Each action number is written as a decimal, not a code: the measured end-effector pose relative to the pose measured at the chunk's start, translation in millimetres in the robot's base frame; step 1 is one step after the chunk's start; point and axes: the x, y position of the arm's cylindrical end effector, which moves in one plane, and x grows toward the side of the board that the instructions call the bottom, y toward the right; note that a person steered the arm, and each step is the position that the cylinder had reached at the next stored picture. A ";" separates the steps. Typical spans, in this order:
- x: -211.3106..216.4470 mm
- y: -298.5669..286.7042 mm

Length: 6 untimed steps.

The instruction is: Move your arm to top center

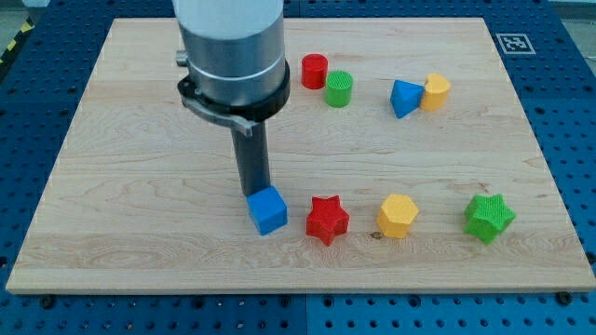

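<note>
My tip [252, 193] stands on the wooden board [130, 186], left of the view's centre, touching or just behind the top left of a blue cube [268, 210]. To the cube's right lie a red star [327, 220], a yellow hexagon [398, 215] and a green star [489, 217] in a row. Near the view's top sit a red cylinder [315, 71] and a green cylinder [339, 88], side by side. Further right a blue triangular block [404, 98] touches a yellow block [436, 91].
The arm's grey housing [233, 56] hides part of the board's top centre-left. A black-and-white marker [515, 42] sits at the board's top right corner. The blue perforated table [568, 140] surrounds the board.
</note>
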 end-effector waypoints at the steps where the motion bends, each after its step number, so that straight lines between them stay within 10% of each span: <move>1: 10.9 0.0; 6: -229.8 22.4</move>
